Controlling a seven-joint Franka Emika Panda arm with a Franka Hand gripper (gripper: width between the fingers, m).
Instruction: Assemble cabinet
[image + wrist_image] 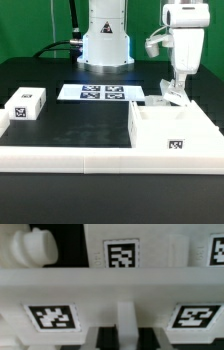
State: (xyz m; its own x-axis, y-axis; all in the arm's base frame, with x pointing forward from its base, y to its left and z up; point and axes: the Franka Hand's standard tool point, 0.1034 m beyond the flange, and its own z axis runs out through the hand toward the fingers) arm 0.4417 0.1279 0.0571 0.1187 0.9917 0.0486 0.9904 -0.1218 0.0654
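Now the cabinet (172, 138) sits on the surface (85, 125) at the exterior view's right, with the fingers (104, 340) low over its far wall, seemingly straddling a thin white rib (125, 319). They pinch it. We should stay square, keeping hold.

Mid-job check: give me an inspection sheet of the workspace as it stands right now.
Surface: black table, with a white ledge along its front edge.
Job's things: cabinet at the exterior view's right, hollow side up, tag on its front wall.
Clutter: small tagged white block at the exterior view's left, apart from the cabinet; marker board flat mid-table.
Grippers: gripper low at the cabinet's rear wall; shut on a thin white rib.
Cables: dark cable beside the robot base.
Surroundings: green backdrop.
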